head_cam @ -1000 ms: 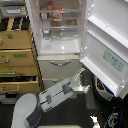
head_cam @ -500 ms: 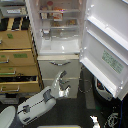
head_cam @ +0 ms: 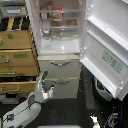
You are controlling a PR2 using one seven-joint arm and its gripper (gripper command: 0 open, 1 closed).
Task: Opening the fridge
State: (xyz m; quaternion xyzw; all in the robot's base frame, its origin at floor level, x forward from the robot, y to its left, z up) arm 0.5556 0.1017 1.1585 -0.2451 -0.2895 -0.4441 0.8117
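The tall white fridge [head_cam: 59,50] stands in the middle of the exterior view with its upper door [head_cam: 107,45] swung wide open toward the exterior view's right. The door's inner side carries a green sticker [head_cam: 111,61]. White shelves [head_cam: 57,22] hold food inside. Below them, two lower drawers with curved silver handles [head_cam: 60,63] are closed. My gripper [head_cam: 46,85] reaches up from the lower left on a white-and-grey arm [head_cam: 22,109]. It hovers in front of the lowest drawer's left edge. Its fingers look spread open with nothing between them.
A tan wooden drawer cabinet [head_cam: 15,57] stands directly left of the fridge, with several drawers pulled partly out. The open door overhangs the dark floor at the right. Cables [head_cam: 112,120] and a white object [head_cam: 102,89] lie under the door.
My arm has drawn back toward the exterior view's left, from in front of the lower drawers' middle to their left edge. The upper door stays wide open.
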